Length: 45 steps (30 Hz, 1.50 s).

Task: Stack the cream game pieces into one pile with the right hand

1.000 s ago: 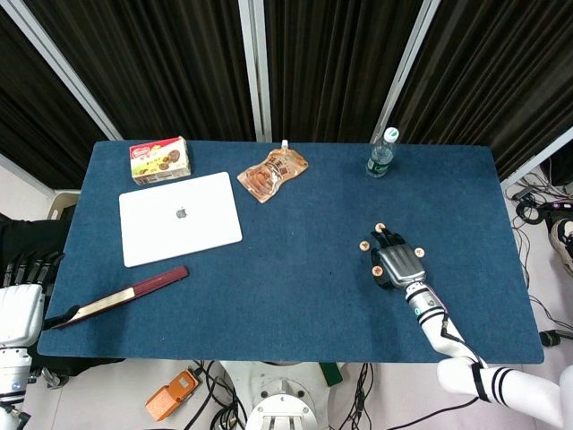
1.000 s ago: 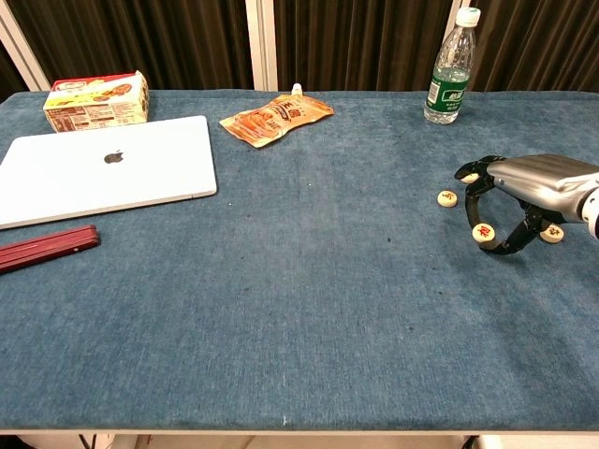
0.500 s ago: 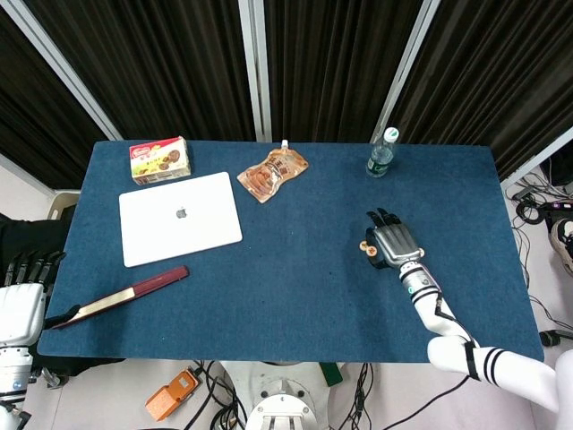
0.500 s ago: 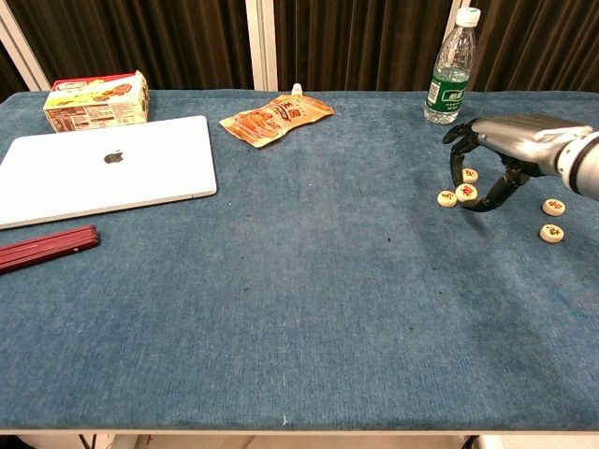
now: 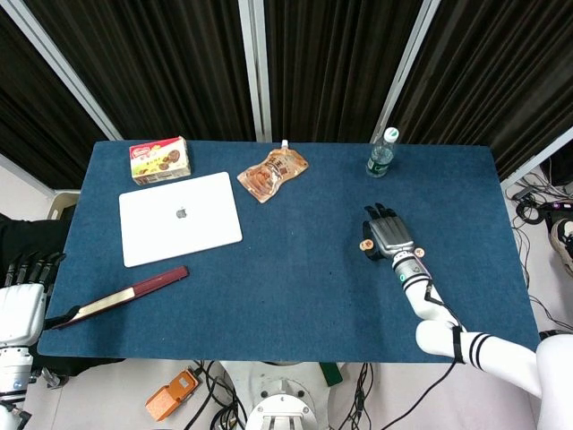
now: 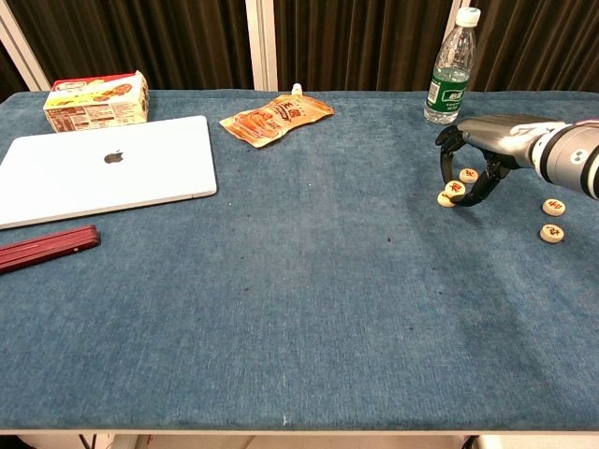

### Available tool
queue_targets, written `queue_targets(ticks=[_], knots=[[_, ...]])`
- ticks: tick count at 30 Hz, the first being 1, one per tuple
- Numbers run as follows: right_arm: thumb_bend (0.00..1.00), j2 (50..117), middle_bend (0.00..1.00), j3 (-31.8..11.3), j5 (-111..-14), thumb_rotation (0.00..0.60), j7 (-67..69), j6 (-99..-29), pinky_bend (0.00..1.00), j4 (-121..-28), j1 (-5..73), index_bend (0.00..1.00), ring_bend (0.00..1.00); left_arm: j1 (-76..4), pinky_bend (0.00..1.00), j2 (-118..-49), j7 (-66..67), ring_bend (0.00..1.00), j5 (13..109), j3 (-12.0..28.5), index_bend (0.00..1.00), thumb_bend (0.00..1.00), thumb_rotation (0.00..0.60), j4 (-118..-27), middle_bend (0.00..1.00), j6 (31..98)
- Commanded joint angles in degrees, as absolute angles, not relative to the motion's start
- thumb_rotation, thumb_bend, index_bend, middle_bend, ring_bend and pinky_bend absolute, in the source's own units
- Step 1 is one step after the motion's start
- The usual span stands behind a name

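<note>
Blue table [image 6: 299, 309]: right hand [image 6: 482, 154] holds cream piece [image 6: 456, 190] over another.

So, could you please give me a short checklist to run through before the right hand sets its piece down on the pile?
1. Piece held: the right hand pinches a cream piece in its fingers. Ok.
2. Carried piece over the base piece: it overlaps it, slightly offset. Cannot tell if centred.
3. Piece level: it looks a little tilted. Cannot tell.
4. Neighbouring piece: it lies close under the hand and may get nudged. Not ok.
5. Two more pieces, and, lie apart to the right. Ok.
6. Water bottle stands behind the hand, apart. Ok.
</note>
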State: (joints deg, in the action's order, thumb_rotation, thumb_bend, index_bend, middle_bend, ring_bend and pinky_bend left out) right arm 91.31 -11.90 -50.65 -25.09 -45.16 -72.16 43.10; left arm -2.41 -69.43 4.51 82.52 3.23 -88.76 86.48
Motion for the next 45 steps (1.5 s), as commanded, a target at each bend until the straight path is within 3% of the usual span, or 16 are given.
queue_targets(ticks=[1, 17, 24, 32, 45], knots=[[0.44, 91.7, 0.16, -11.7, -50.3, 0.600, -25.1, -45.1, 0.18, -71.7, 43.4, 0.54, 0.08, -2.5, 0.03, -69.4, 4.6, 0.09, 82.5, 3.3, 0.17, 0.00, 0.600, -88.9, 0.16, 86.4], [0.44, 92.2, 0.16, -10.5, -50.6, 0.600, -23.9, -45.7, 0.18, -71.3, 44.2, 0.48, 0.08, -2.6, 0.03, -69.4, 4.6, 0.09, 82.2, 3.3, 0.17, 0.00, 0.600, -88.8, 0.16, 86.1], [0.44, 89.5, 0.16, -10.1, -51.8, 0.600, -23.1, -47.9, 0.18, -73.6, 43.1, 0.34, 0.08, -2.6, 0.03, -69.4, 4.3, 0.09, 82.0, 3.4, 0.17, 0.00, 0.600, -88.4, 0.16, 86.1], [0.44, 86.8, 0.16, -10.8, -49.5, 0.600, -23.6, -47.1, 0.18, -72.3, 43.4, 0.42, 0.08, -2.8, 0.03, -69.5, 4.5, 0.09, 82.1, 3.5, 0.17, 0.00, 0.600, -88.6, 0.16, 85.8], [0.44, 93.2, 0.16, -10.6, -45.7, 0.600, -25.1, -41.5, 0.18, -61.2, 47.3, 0.48, 0.08, -2.8, 0.03, -68.8, 5.8, 0.09, 81.5, 3.5, 0.17, 0.00, 0.600, -89.9, 0.16, 85.7]])
